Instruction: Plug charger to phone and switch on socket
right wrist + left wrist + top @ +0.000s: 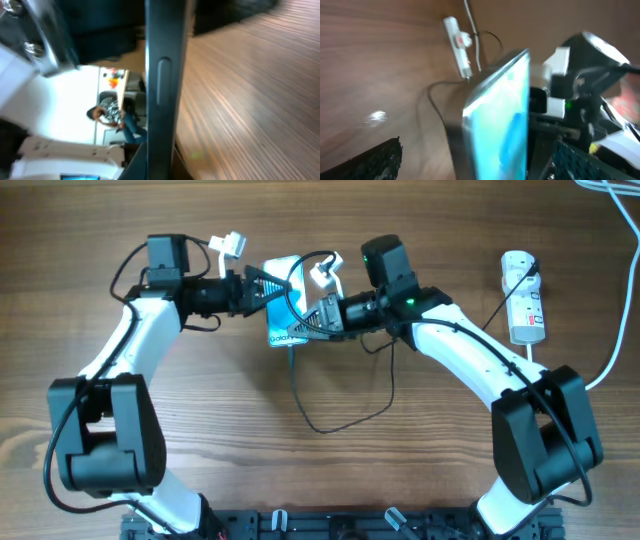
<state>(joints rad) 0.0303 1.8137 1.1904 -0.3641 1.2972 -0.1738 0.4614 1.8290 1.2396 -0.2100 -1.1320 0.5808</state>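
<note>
The phone (pixel 284 308), with its teal-blue screen, is lifted off the table and tilted on edge between both grippers. My right gripper (pixel 318 316) is shut on it; in the right wrist view its dark side edge (pixel 161 75) runs up from my fingers (pixel 162 169). My left gripper (pixel 262 290) is open and straddles the phone (pixel 502 125), with its fingers (pixel 477 167) apart from it. The thin black charger cable (pixel 325 427) runs from the phone's lower edge in a loop towards the white socket (pixel 525 300) at the far right. The connector tip is hidden.
The socket's thick white cord (pixel 622 270) runs off the right edge. The socket (pixel 459 47) and black cable (pixel 434 97) also show in the left wrist view. The right arm (pixel 470 355) crosses over part of the cable. The table is bare wood (pixel 300 480).
</note>
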